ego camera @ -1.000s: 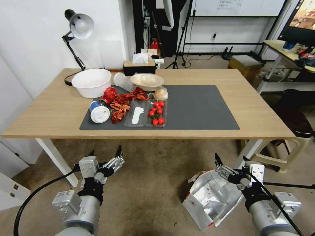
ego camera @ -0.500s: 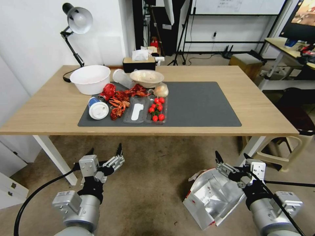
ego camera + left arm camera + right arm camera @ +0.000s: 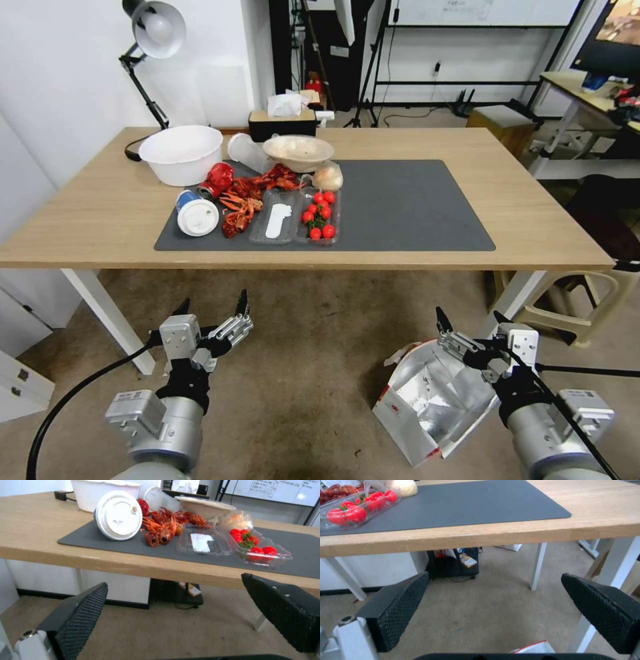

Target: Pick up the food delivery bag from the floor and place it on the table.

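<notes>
The food delivery bag lies on the floor at the lower right of the head view, its mouth open on the silver foil lining, with red trim along its edges. My right gripper hangs open just over the bag's upper rim; a corner of the bag shows below its fingers in the right wrist view. My left gripper is open over bare floor to the left, holding nothing, with its fingers spread wide. The table, with its dark grey mat, stands just ahead.
The mat's left half holds a white bowl, a lidded cup, crayfish and a tray of tomatoes; its right half is bare. White table legs stand on both sides. A beige stool sits at the right.
The whole picture has shifted, so the camera has moved: the table now sits higher and wider in the head view. Both grippers stay open, and the bag has not moved.
</notes>
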Available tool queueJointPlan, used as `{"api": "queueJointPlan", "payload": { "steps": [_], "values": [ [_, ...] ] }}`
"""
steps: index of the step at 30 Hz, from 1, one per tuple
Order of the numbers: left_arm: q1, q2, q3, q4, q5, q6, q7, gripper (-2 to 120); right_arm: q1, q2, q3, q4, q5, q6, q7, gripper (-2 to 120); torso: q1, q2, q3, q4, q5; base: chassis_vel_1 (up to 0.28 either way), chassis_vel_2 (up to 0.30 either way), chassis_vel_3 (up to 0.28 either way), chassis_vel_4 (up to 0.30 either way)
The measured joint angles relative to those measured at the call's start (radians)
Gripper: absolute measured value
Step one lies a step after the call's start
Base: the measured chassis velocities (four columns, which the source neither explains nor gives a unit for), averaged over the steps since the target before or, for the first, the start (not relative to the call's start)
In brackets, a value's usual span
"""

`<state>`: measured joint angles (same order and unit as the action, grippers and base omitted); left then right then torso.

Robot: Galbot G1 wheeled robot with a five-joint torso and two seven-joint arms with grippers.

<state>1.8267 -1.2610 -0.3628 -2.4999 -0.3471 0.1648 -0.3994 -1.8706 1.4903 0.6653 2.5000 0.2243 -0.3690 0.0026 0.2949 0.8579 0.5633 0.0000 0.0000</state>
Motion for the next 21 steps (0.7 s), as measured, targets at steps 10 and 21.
{"api": "queueJointPlan", "payload": {
  "steps": [10, 21],
  "values": [
    [0.004, 0.001, -0.003, 0.000, 0.011, -0.010, -0.001, 100, 0.000, 0.005, -0.002, 0.000, -0.002, 0.000, 0.001, 100, -0.017, -0.039, -0.023, 0.0000, 0.0000, 0.000, 0.000, 0.000, 0.000],
    [0.011, -0.004, -0.003, 0.000, 0.018, -0.015, -0.001, 100, 0.003, -0.002, 0.000, 0.000, -0.001, -0.003, 0.000, 100, -0.036, -0.085, -0.049, 0.0000, -0.0001, 0.000, 0.000, 0.000, 0.000]
  ]
}}
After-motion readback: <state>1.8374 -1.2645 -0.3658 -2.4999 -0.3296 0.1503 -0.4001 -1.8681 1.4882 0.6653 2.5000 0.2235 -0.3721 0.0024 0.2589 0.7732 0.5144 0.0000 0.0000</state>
